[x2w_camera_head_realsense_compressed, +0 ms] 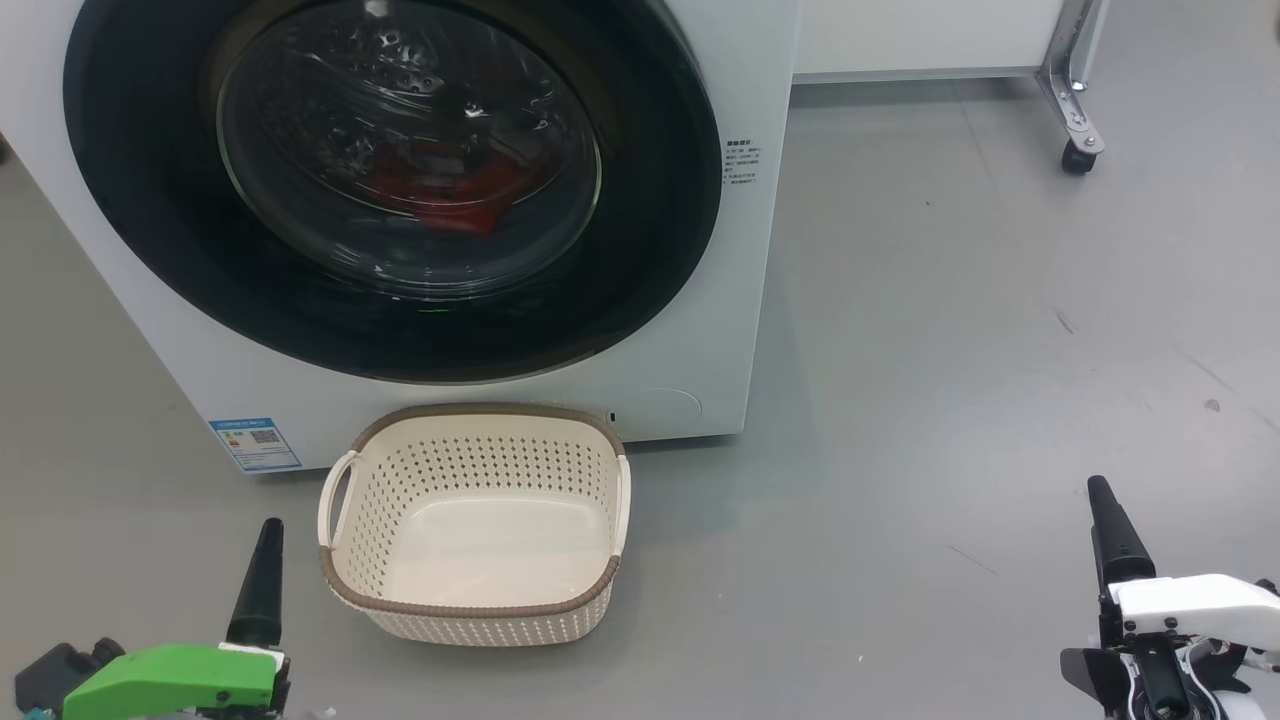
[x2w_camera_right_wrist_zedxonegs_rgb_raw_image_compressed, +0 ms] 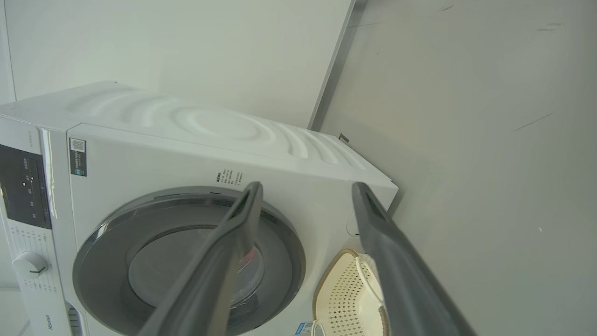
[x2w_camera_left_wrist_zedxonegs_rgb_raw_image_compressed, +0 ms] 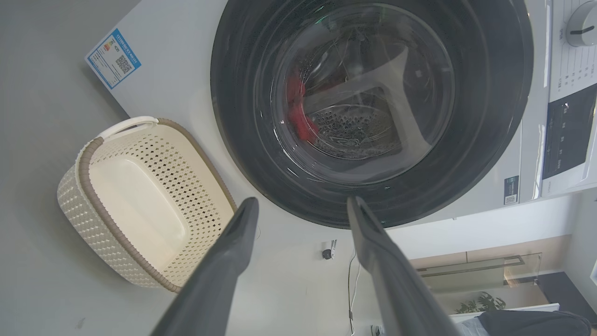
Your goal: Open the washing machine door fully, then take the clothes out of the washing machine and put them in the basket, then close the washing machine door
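The washing machine door sits shut against the front of the white washing machine. The red clothes lie low in the drum behind its glass bowl. The basket stands upright on the grey floor, just in front of the machine and below the door, with its 2 handles at the sides. A blue label is stuck to the machine's lower corner, beside the basket.

The left gripper has its 2 fingers spread wide with nothing between them. In the left wrist view the tips point at the door's lower black rim but stay apart from it, and the basket lies off to one side. In the head view, 1 left finger rises near the basket's handle without touching it.

The right gripper is also spread wide and holds nothing. In the head view it is low at the right, well apart from the basket, the door and the clothes.
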Controlling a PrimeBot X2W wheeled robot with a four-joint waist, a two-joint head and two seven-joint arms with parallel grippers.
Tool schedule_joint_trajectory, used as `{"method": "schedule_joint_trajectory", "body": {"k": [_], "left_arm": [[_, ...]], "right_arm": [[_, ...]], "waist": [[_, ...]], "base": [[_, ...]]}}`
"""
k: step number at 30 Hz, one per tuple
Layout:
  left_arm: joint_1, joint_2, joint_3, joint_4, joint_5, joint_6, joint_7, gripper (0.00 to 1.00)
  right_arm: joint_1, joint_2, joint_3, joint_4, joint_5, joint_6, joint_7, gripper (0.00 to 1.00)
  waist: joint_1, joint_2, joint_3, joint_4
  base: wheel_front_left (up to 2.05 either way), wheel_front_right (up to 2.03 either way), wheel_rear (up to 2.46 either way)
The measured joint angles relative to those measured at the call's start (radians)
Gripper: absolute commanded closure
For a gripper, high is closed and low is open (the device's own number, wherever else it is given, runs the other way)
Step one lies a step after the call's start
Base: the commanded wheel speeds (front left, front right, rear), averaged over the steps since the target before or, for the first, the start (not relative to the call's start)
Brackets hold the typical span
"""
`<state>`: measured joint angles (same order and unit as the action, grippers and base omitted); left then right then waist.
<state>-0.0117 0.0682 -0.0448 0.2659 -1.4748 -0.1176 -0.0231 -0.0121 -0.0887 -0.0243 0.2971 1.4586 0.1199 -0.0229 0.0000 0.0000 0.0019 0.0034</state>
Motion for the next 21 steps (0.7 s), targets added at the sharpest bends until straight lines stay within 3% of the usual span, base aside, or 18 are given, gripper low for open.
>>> {"method": "schedule_joint_trajectory", "body": {"k": [21], "left_arm": [[-0.017, 0.074, -0.1, -0.05, 0.426, 0.094, -0.065, 0.0]], "right_arm": [[-0.021, -0.1, 0.131, -0.028, -0.435, -0.081, -0.064, 0.0]], "waist": [[0.0, 0.0, -0.001, 0.003]], "base": [[0.0, 0.0, 0.0]]}}
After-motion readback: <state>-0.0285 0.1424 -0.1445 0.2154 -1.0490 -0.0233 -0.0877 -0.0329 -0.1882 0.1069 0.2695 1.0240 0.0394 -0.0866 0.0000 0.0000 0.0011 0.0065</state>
